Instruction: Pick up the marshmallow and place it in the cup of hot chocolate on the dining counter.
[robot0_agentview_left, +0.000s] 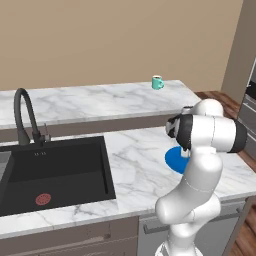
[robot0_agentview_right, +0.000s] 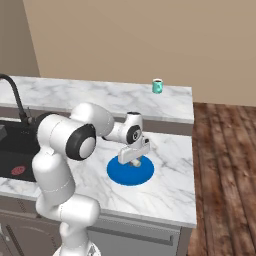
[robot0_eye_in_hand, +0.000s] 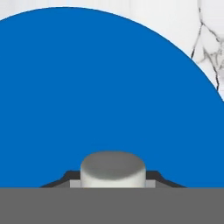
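The marshmallow (robot0_eye_in_hand: 113, 168), a short white cylinder, sits between my two dark finger tips, which press against its sides. My gripper (robot0_agentview_right: 134, 161) points down over the round blue plate (robot0_agentview_right: 120, 176) on the near counter, shut on the marshmallow (robot0_agentview_right: 135, 163) just at the plate's surface. Whether it touches the plate (robot0_eye_in_hand: 87, 87) I cannot tell. The teal cup of hot chocolate (robot0_agentview_left: 157, 82) stands on the far right part of the dining counter (robot0_agentview_left: 100, 102), well beyond the gripper. In the right base view the cup (robot0_agentview_right: 157, 86) is near the back edge of the dining counter (robot0_agentview_right: 100, 95).
A black sink (robot0_agentview_left: 55, 170) with a dark curved faucet (robot0_agentview_left: 22, 115) takes up the left of the near marble counter (robot0_agentview_left: 140, 165). My own arm covers part of the plate (robot0_agentview_left: 174, 159). Wooden floor (robot0_agentview_right: 225, 175) lies to the right of both counters.
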